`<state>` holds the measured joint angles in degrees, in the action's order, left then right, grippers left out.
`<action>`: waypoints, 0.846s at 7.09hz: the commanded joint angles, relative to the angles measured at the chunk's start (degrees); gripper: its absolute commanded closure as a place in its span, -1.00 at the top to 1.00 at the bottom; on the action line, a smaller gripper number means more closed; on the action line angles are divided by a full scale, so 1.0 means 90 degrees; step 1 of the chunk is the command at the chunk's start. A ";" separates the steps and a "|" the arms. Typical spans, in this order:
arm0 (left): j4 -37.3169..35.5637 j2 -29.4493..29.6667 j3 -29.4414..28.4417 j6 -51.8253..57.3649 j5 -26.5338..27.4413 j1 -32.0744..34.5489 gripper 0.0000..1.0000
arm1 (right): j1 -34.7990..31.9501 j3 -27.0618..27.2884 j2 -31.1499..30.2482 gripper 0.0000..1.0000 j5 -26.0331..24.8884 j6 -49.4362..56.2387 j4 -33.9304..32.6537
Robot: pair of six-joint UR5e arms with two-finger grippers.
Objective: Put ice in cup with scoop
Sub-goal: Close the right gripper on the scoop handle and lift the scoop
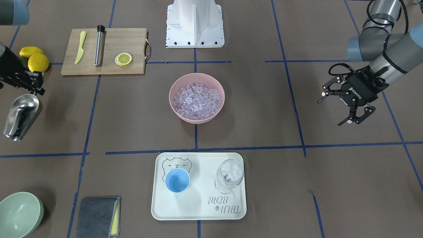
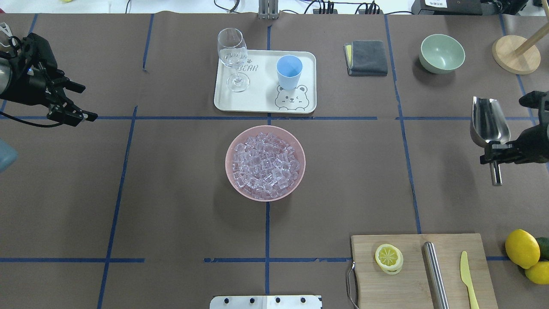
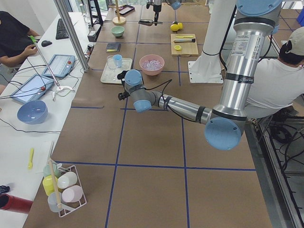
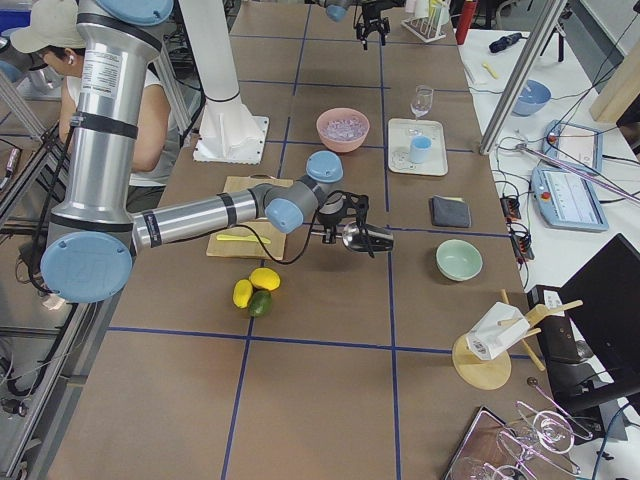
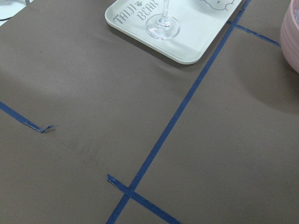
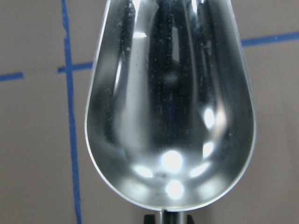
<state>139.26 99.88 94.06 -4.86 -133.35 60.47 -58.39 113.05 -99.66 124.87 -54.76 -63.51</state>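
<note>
On my far left in the overhead view, the left gripper (image 2: 83,102) hangs above bare table with its jaws spread wide and nothing between them, so I count it out of this step. Toward the middle, the tray (image 2: 257,92) lies on the far side of the table. The wine glass (image 2: 233,51) stands on its left part and the cup (image 2: 289,71) stands upright on its right part, with nothing in it that I can see. Just on the robot's side of the tray, the pink bowl (image 2: 227,165) is heaped with ice (image 2: 265,162).

Well apart to the right, the right gripper (image 2: 493,151) is clamped on the rod handle of the scoop (image 2: 489,124). The relation that matters is this: the scoop's long axis runs away from the robot, mouth toward the far edge, while the ice lies sideways from it, toward the table's centre (about a quarter turn off, I judge). The trough faces up and the wrist view shows it empty. The right arm is stretched out low, holding the scoop clear of the surface. I'd swing the wrist to aim the mouth at the bowl before dipping.
</note>
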 commanded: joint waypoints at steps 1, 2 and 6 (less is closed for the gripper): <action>-0.0005 0.0016 0.0124 -0.0046 0.0002 0.0000 1.00 | -0.0862 0.0241 0.0340 -1.00 0.0022 0.0565 -0.0032; -0.0005 0.0016 0.0125 -0.0055 0.0002 0.0000 1.00 | -0.0827 0.0242 0.0418 -1.00 -0.0016 0.0964 -0.0197; 0.0005 0.0006 0.0125 -0.0065 -0.0017 -0.0010 1.00 | -0.1245 0.0261 0.0945 -1.00 -0.0085 0.4026 -0.1068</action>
<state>139.28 99.97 95.18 -5.44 -133.44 60.44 -68.49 115.28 -92.48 124.30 -27.84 -71.93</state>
